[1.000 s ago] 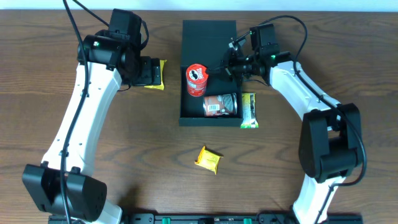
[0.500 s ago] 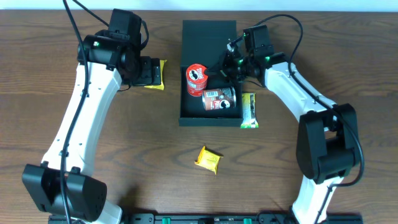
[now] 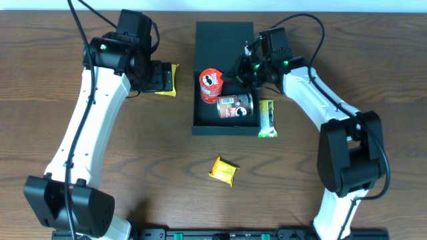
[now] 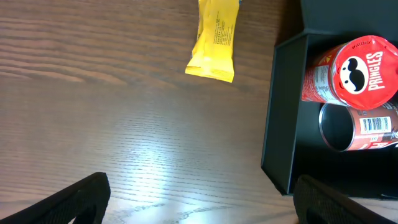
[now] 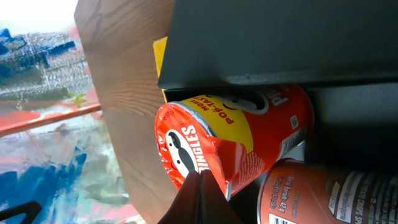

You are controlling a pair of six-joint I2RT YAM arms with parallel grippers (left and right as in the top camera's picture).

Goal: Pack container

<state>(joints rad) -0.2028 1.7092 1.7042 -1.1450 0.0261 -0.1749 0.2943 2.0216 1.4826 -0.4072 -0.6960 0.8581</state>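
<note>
From overhead, the container [image 3: 207, 119] sits mid-tabletop [image 3: 133, 193], its lid flipped open toward the far edge. The left tool [image 3: 157, 77] hangs to the container's left, over the near end of a yellow packet [image 3: 171, 79]. The right tool [image 3: 245, 70] reaches in over the container's right rear, pressed together and holding nothing. Inside lie a red Pringles can [image 3: 211, 85], lid face up toward the camera, and just beside it a second can [image 3: 235, 107] on its side. A green packet [image 3: 267, 118] lies on the tabletop against the container's right wall. A second yellow packet [image 3: 224, 171] lies well apart, nearer the front edge.

From the left wrist, the left tool [image 4: 199, 202] is spread wide above bare wood, gripping nothing. The yellow packet [image 4: 214, 40] lies ahead. At the right is the container [image 4: 283, 112]. The Pringles can [image 4: 351, 68] lid reads "PRINGLES", and the second can [image 4: 357, 127] shows a barcode.

From the right wrist, the right tool [image 5: 199, 199] has its fingers closed to a point at the Pringles can [image 5: 230, 143]. Whether it touches, I cannot tell. A yellow band on the can reads "POP". The second can [image 5: 317, 193] lies alongside, under the container [image 5: 280, 37] wall.
</note>
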